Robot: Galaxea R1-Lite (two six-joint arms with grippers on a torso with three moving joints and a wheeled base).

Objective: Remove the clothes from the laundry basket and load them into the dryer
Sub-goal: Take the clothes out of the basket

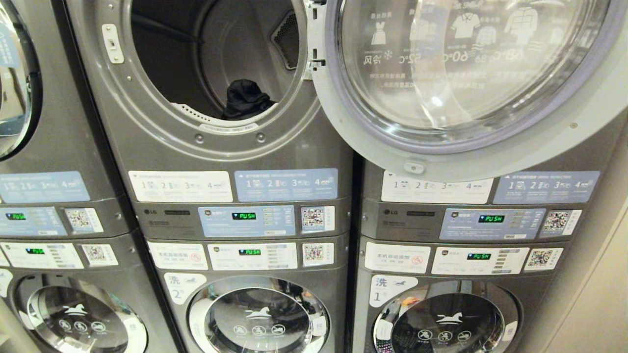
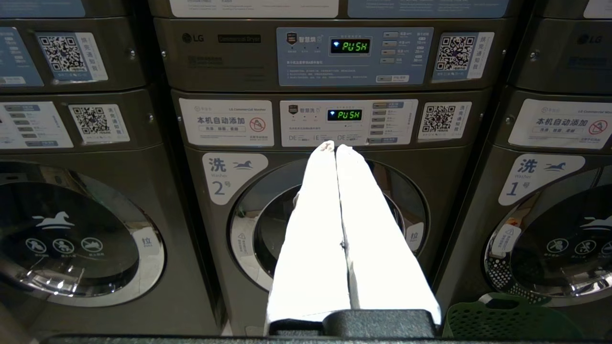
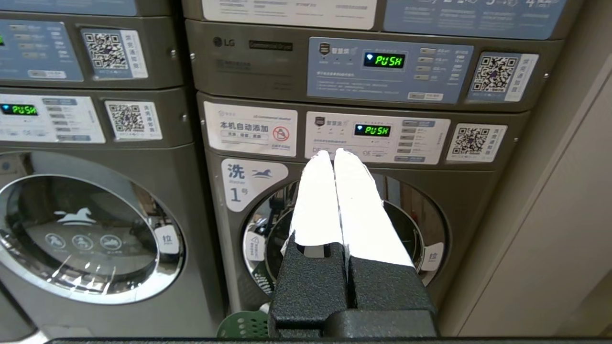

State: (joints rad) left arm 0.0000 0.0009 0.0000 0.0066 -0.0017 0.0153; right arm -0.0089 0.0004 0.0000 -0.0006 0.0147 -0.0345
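The upper dryer (image 1: 216, 147) in the middle stack stands with its round door (image 1: 466, 73) swung open to the right. A dark piece of clothing (image 1: 245, 99) lies at the front of its drum. The green perforated laundry basket (image 2: 507, 320) sits on the floor before the washers, with its rim (image 3: 244, 326) also showing in the right wrist view. My left gripper (image 2: 333, 146) is shut and empty, pointing at washer number 2. My right gripper (image 3: 333, 154) is shut and empty, pointing at washer number 1. Neither arm shows in the head view.
Stacked grey machines fill the view, with lit control panels (image 1: 245, 220) between dryers and washers. The washer doors (image 1: 257, 318) below are closed. A beige wall (image 3: 564, 229) stands to the right of the right-hand stack. The open dryer door overhangs the right-hand stack.
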